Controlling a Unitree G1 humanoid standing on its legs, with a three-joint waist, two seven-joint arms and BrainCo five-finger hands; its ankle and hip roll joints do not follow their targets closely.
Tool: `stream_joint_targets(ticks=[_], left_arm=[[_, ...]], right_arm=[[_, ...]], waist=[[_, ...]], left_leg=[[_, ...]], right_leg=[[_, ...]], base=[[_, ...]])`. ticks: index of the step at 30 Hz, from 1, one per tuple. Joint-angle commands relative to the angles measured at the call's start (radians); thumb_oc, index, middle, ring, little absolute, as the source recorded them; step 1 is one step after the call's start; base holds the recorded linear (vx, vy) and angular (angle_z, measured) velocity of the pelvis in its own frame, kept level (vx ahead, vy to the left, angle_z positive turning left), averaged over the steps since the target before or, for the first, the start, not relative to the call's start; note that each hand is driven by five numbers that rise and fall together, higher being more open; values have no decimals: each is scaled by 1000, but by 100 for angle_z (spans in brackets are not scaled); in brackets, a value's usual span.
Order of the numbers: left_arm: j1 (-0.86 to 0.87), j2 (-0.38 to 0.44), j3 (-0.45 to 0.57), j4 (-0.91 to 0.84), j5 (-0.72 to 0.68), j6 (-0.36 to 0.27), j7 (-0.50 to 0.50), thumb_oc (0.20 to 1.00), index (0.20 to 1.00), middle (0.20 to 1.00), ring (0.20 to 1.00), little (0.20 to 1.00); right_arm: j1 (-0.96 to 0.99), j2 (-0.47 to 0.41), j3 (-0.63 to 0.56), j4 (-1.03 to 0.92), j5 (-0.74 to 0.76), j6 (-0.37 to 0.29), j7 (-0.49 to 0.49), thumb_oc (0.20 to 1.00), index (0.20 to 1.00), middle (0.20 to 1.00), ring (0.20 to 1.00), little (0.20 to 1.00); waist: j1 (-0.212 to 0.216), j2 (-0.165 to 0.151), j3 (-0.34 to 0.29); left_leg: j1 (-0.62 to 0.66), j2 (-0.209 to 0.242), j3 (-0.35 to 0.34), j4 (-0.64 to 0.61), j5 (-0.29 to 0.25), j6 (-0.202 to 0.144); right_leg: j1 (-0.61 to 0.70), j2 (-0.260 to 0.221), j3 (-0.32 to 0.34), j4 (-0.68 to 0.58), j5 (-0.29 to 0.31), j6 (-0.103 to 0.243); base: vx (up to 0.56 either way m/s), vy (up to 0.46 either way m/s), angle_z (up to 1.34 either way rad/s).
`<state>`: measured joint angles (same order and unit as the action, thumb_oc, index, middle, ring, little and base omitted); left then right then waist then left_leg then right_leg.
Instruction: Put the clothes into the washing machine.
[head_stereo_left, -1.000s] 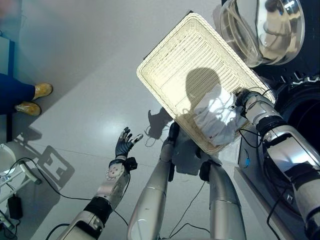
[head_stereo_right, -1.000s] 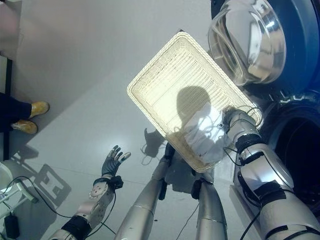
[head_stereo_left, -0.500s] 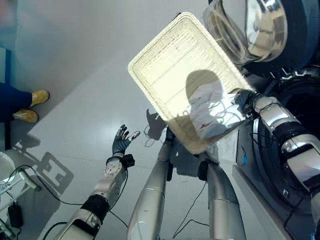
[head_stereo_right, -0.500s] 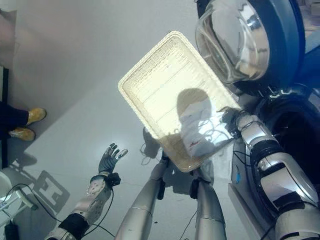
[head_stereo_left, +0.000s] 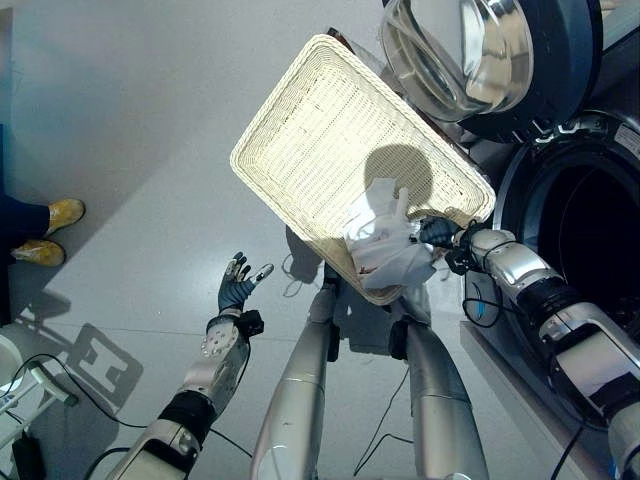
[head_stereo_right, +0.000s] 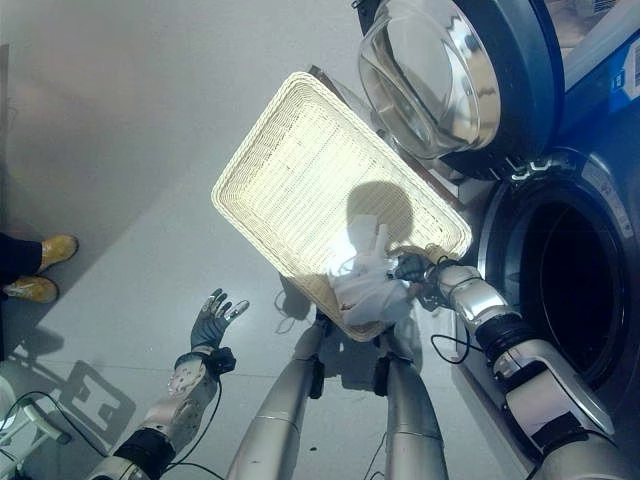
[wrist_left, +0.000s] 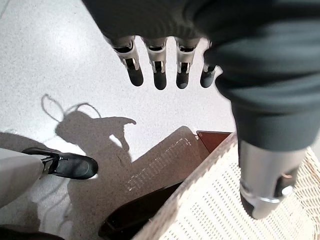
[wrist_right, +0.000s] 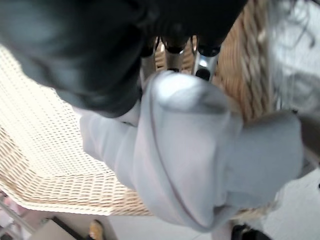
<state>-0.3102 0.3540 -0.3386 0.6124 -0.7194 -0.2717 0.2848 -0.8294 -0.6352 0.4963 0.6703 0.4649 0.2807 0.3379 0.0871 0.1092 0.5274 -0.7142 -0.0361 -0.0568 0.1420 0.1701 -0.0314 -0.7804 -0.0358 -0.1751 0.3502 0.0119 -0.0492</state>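
Note:
A white garment (head_stereo_left: 385, 245) hangs bunched over the near corner of the cream wicker basket (head_stereo_left: 320, 130). My right hand (head_stereo_left: 437, 233) is shut on the white garment (wrist_right: 190, 150), lifting it off the basket's weave. To the right stands the washing machine with its dark drum opening (head_stereo_left: 590, 235) and its glass door (head_stereo_left: 470, 55) swung open above the basket. My left hand (head_stereo_left: 238, 285) floats open over the grey floor at lower left, its fingers (wrist_left: 160, 75) straight and holding nothing.
A person's yellow shoes (head_stereo_left: 50, 230) stand at the left edge on the grey floor (head_stereo_left: 120, 120). The basket (wrist_left: 240, 215) rests on a dark brown stand (wrist_left: 150, 210). A white frame (head_stereo_left: 20, 385) sits in the lower left corner.
The camera has swung toward the washer, bringing the drum opening into view. My right hand has pulled the garment up and toward the basket's near corner. The left hand stays open.

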Motion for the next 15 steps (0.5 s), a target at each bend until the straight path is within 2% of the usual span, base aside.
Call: stream_joint_targets(ticks=[1,3,5,9,12,14,15], left_arm=[[51,13,37,-8,51,-47,6,1000,1000,1000,1000,1000],[50,10,37,-4,52,-51,6,1000,1000,1000,1000,1000],[49,1,32,10,49,-62,8,1000,1000,1000,1000,1000],[57,-6,27,20,42,-77,7,1000,1000,1000,1000,1000],[62,-19,22,26,45,-93,16,1000,1000,1000,1000,1000],[64,-20,20,27,45,-97,18,1000,1000,1000,1000,1000],[68,-22,16,29,43,-106,24,1000,1000,1000,1000,1000]], right_arm=[[19,14,-36,-59,131,-53,-12,200,200,200,200,200],[20,18,-42,-58,152,-58,-11,200,200,200,200,200],[46,50,-97,-86,366,-100,-58,200,200,200,200,200],[73,86,-163,-105,586,-128,-64,200,200,200,200,200],[104,135,-219,-148,762,-131,-31,200,200,200,200,200],[112,143,-225,-160,798,-130,-18,200,200,200,200,200],[141,175,-242,-206,927,-124,26,200,200,200,200,200]], waist=[[0,1,-7],[-1,2,-7],[-11,4,-7],[-20,5,-7],[-29,3,-7],[-31,3,-7],[-38,0,-7]], left_leg=[[27,-50,47,-9,-47,22],[27,-50,48,-10,-48,22],[36,-49,57,-12,-52,23],[44,-49,63,-12,-57,24],[50,-50,70,-19,-61,26],[50,-50,71,-19,-61,27],[56,-51,76,-22,-63,30]], right_leg=[[30,16,2,-49,14,90],[31,15,3,-50,14,90],[37,16,11,-53,14,92],[42,18,20,-57,14,93],[46,20,28,-68,19,96],[46,20,30,-70,20,97],[52,21,35,-76,24,99]], base=[[-10,3,-4],[0,0,0],[-31,39,-4],[-14,34,-9],[-17,31,-6],[0,0,0],[-18,17,-4]])
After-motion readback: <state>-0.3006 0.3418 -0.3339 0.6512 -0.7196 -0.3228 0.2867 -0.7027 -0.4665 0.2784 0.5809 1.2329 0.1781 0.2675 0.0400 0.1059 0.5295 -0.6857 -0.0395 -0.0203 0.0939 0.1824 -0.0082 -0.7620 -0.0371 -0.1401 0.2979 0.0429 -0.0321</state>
